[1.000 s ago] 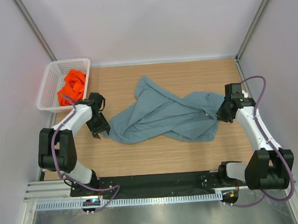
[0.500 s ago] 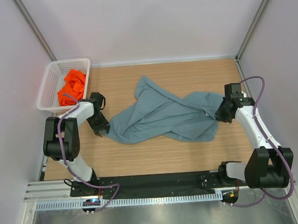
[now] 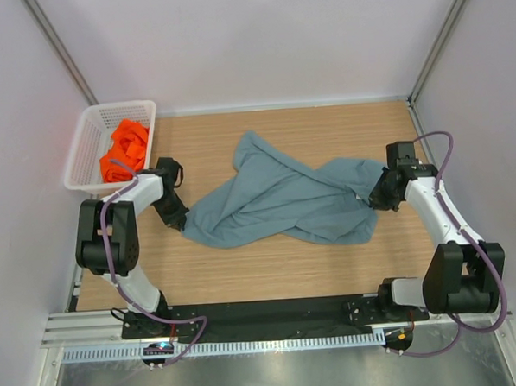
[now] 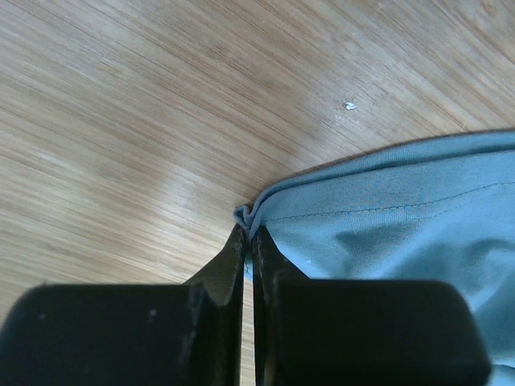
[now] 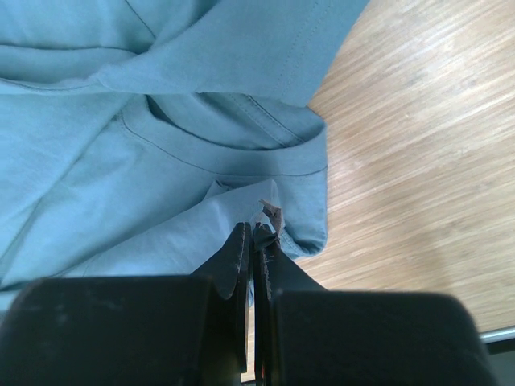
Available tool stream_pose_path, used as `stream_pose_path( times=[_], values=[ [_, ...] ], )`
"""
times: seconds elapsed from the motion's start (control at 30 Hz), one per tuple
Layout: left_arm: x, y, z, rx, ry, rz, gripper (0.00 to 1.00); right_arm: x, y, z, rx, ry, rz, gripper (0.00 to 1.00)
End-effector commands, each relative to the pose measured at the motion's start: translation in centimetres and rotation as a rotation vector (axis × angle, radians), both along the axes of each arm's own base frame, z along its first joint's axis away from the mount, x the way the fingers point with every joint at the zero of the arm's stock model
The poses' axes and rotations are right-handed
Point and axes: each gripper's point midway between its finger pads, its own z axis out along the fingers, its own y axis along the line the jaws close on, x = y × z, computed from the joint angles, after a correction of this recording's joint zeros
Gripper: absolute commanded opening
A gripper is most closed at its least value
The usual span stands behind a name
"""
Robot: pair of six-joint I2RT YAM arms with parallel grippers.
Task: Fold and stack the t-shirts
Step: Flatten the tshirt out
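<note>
- left hand (image 4: 248,241): fingers pinched tight on a hem corner of the large dusty grey-blue cloth t-shirt (image 3: 284,196), at that shirt's left end.
- right hand (image 5: 253,233): clamped on a fold near what looks like the collar, at the shirt's right end. a grip at each end seems meant for pulling it flat.
- the shirt lies crumpled and unfolded on the wooden table (image 3: 324,129).
- the bright orange cloth t-shirt (image 3: 122,152) sits bunched in a white plastic lattice basket (image 3: 119,107), beyond the grey-blue shirt's left end, not yet handled.

No readable text; a small tag (image 5: 269,211) on the grey-blue t-shirt (image 5: 121,153) seems blurred.
</note>
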Motion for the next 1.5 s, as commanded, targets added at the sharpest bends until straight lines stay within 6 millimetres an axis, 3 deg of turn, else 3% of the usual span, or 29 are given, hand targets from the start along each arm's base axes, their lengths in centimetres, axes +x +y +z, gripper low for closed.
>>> stream_pose_path(
  times=[0.0,0.13,0.23,0.27,0.3,0.33,0.37,0.43,0.47,0.53,0.57,0.6,0.63,0.67,0.73,0.77,0.8,0.93,1.03,1.1,1.13,1.23,1.37,1.47],
  values=[
    [0.6,1.0,1.4,0.042,-0.049,0.002,0.0,2.2,0.1,2.3,0.012,-0.074,0.011,0.02],
    [1.3,1.0,5.2,0.035,-0.121,-0.009,0.0,4.1,0.2,4.3,0.023,-0.118,0.001,0.02],
    [2.9,0.6,10.3,0.006,-0.267,-0.01,0.0,7.2,0.0,7.9,0.038,-0.218,-0.047,0.01],
    [3.3,0.5,12.3,-0.003,-0.329,0.001,0.0,9.0,-0.3,10.9,0.036,-0.296,-0.068,0.02],
    [3.8,0.5,13.8,-0.005,-0.372,0.011,0.0,10.3,-0.6,12.0,0.043,-0.329,-0.124,0.02],
    [5.1,0.4,16.6,-0.017,-0.45,0.027,0.0,11.5,-0.7,13.7,0.056,-0.376,-0.138,0.01],
    [5.7,0.3,18.4,-0.028,-0.5,0.038,0.0,13.4,-0.8,17.8,0.066,-0.476,-0.148,0.02],
    [7.0,0.2,21.6,-0.045,-0.581,0.066,0.0,15.8,-1.1,20.5,0.075,-0.537,-0.183,0.01],
    [8.2,0.1,25.1,-0.058,-0.665,0.076,0.0,16.8,-1.7,24.7,0.074,-0.639,-0.197,0.02],
    [9.2,0.1,27.5,-0.071,-0.708,0.094,0.0,17.6,-2.4,28.4,0.089,-0.735,-0.239,0.02],
    [9.9,0.1,31.1,-0.086,-0.792,0.1,0.0,17.6,-3.0,31.7,0.09,-0.819,-0.252,0.01],
    [10.2,0.2,32.1,-0.095,-0.806,0.106,0.0,17.4,-3.4,33.8,0.08,-0.876,-0.263,0.01],
    [10.4,0.2,33.8,-0.104,-0.848,0.106,0.0,17.2,-3.6,35.6,0.071,-0.922,-0.263,0.02],
    [10.5,0.2,35.4,-0.114,-0.888,0.107,0.0,16.4,-3.6,38.8,0.065,-0.999,-0.253,0.02],
    [10.6,0.0,39.7,-0.142,-1.018,0.091,0.0,15.4,-3.7,42.0,0.04,-1.084,-0.239,0.02],
    [10.5,0.1,41.0,-0.147,-1.06,0.089,0.0,14.6,-3.7,43.9,0.033,-1.137,-0.234,0.02],
    [10.3,0.1,42.5,-0.155,-1.108,0.089,0.0,13.4,-3.6,46.3,0.03,-1.219,-0.226,0.02],
    [9.0,0.2,48.3,-0.181,-1.267,0.081,0.0,9.3,-3.8,52.4,-0.012,-1.402,-0.226,0.01],
    [7.6,0.0,52.1,-0.204,-1.365,0.067,0.0,4.8,-3.9,57.3,-0.071,-1.539,-0.221,0.01],
    [6.6,0.1,54.0,-0.207,-1.419,0.061,0.0,2.6,-4.3,59.0,-0.131,-1.6,-0.234,0.02],
    [6.0,0.2,55.1,-0.209,-1.449,0.058,0.0,0.5,-4.4,60.1,-0.152,-1.641,-0.243,0.01],
    [4.3,0.5,56.9,-0.195,-1.503,0.048,0.0,-2.7,-4.9,61.5,-0.234,-1.693,-0.259,0.01],
    [3.0,0.9,58.1,-0.179,-1.541,0.057,0.0,-3.7,-5.5,61.6,-0.296,-1.692,-0.277,0.02],
    [3.4,0.8,58.3,-0.183,-1.544,0.053,0.0,-3.8,-5.5,62.1,-0.308,-1.713,-0.276,0.01]
  ],
)
